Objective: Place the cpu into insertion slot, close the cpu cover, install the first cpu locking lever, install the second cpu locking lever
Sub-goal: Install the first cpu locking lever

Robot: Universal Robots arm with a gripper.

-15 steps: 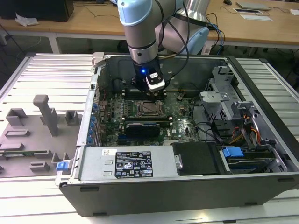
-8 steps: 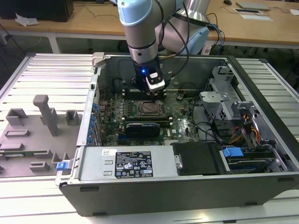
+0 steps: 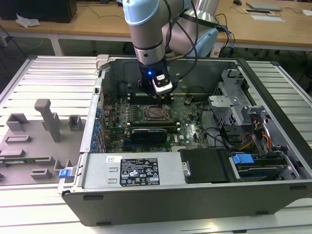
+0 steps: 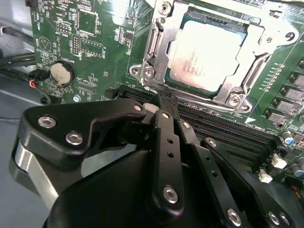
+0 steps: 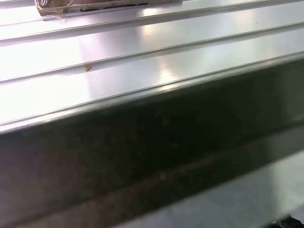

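Gripper (image 4: pixel 161 102) pressed together, empty, tips poised just beside the near edge of the cpu cover (image 4: pixel 159 52), already down over the seated cpu (image 4: pixel 209 54).

The small square cpu (image 4: pixel 209 52) with dull silver-grey top lies flat in the insertion slot, the silvery windowed cpu cover (image 4: pixel 156 50) closed around it
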